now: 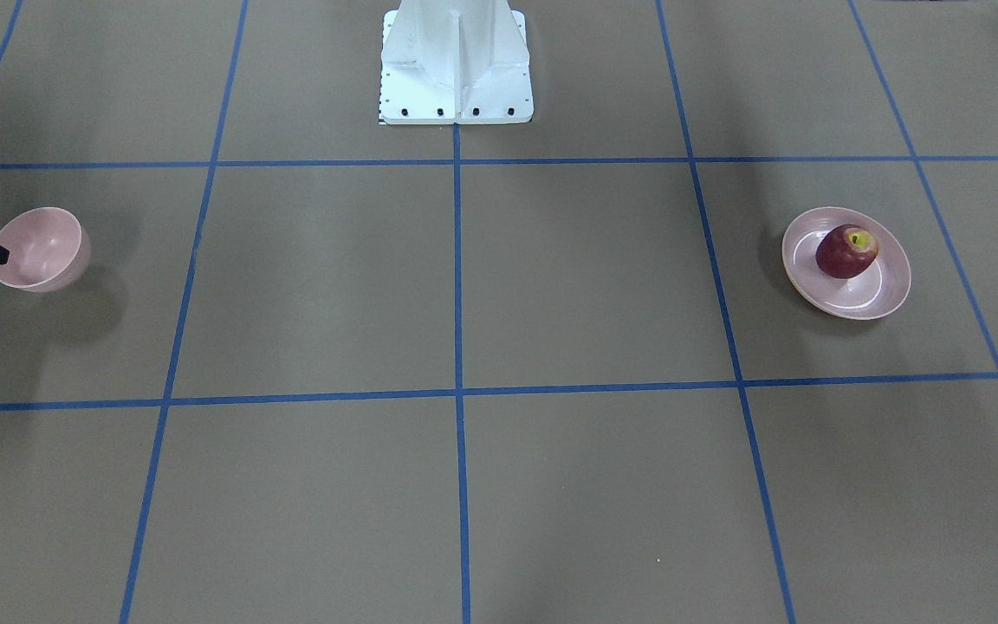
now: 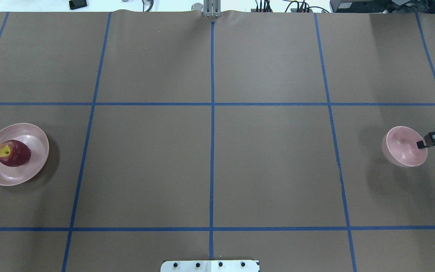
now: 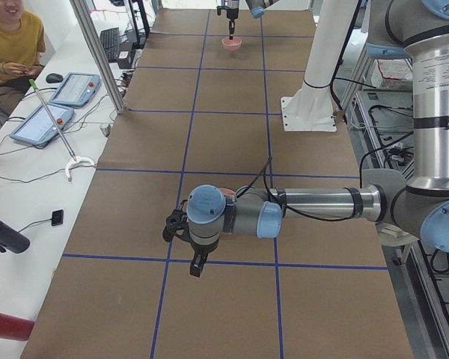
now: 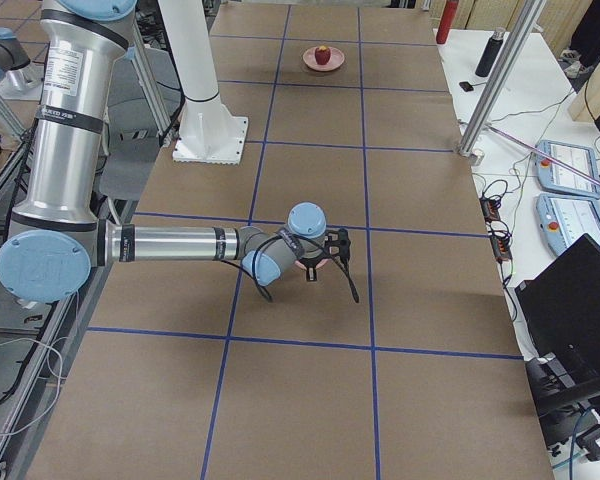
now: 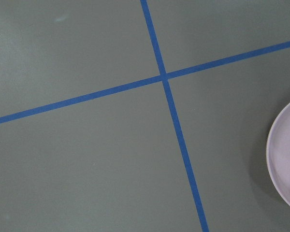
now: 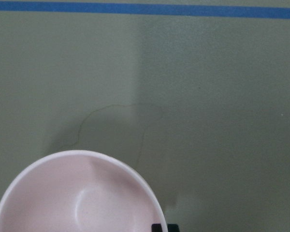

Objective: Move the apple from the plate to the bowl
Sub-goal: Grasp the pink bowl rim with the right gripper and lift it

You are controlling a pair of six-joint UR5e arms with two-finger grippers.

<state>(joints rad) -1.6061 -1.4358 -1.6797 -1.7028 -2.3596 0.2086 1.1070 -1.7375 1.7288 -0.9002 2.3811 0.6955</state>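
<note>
The dark red apple (image 2: 13, 153) lies on the wide pale pink plate (image 2: 36, 166) at the table's left end; both also show in the front view, the apple (image 1: 846, 251) on the plate (image 1: 884, 299). The small deep pink bowl (image 2: 402, 145) is at the far right end, tilted, with an offset shadow under it. My right gripper (image 2: 421, 144) is shut on the bowl's rim, one finger inside; the right wrist view shows the bowl (image 6: 77, 198). My left gripper (image 3: 198, 265) hangs near the plate and shows only in the exterior left view, so I cannot tell its state. The left wrist view shows only the plate's rim (image 5: 280, 159).
The white robot pedestal (image 1: 456, 61) stands at the table's robot-side edge. Blue tape lines (image 2: 212, 113) divide the brown tabletop into squares. A person (image 3: 11, 37) sits by tablets on a side bench across the table from the pedestal.
</note>
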